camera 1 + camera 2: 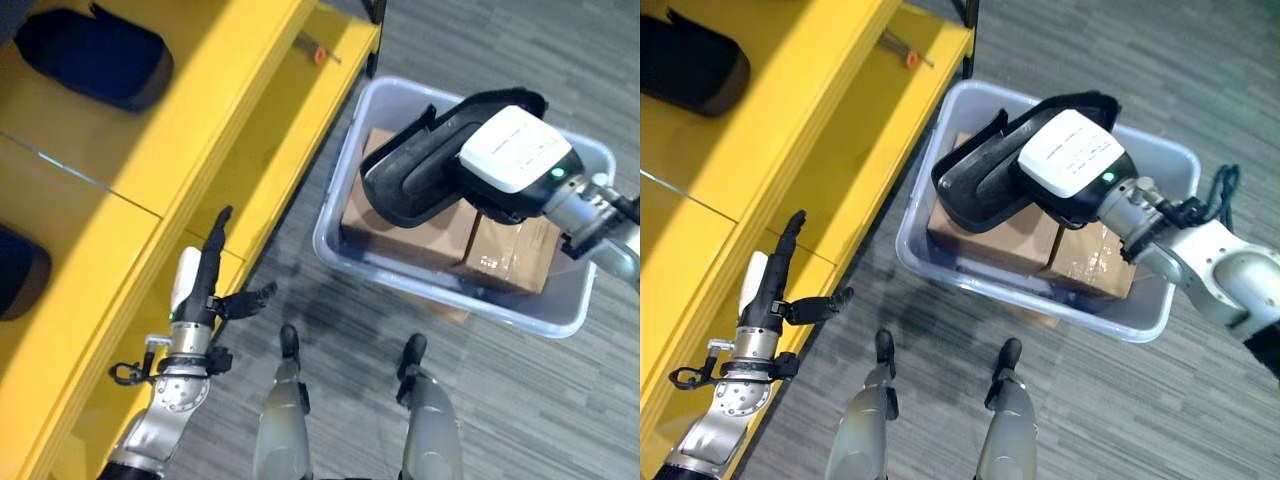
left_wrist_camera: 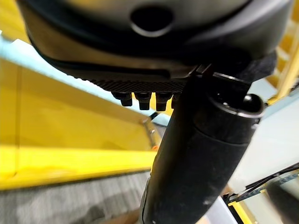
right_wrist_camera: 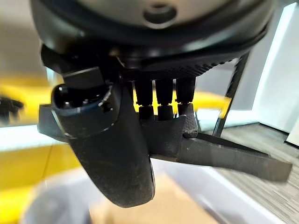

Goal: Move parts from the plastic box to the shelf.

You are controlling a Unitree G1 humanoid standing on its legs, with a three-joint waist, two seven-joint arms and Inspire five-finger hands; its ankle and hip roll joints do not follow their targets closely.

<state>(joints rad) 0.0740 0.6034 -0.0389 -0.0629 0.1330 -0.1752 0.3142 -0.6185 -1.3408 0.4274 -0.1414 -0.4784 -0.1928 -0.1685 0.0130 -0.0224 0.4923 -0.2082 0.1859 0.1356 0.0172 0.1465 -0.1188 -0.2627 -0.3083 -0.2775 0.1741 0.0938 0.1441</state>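
My right hand [image 1: 512,150] is shut on a large black curved part [image 1: 408,178], holding it in the air over the clear plastic box [image 1: 330,245]. In the right wrist view its fingers [image 3: 159,112] curl over the part's edge [image 3: 224,158] with the thumb beneath. Two cardboard cartons [image 1: 510,255] lie inside the box under the part. My left hand [image 1: 205,275] is open with straight fingers at the front edge of the yellow shelf [image 1: 200,110], holding nothing.
Two dark parts [image 1: 95,55] [image 1: 20,270] lie on the shelf's upper level. A small orange-handled tool [image 1: 320,55] rests on a lower level near the far end. The box stands on a cardboard carton on the grey floor [image 1: 520,400] right of the shelf.
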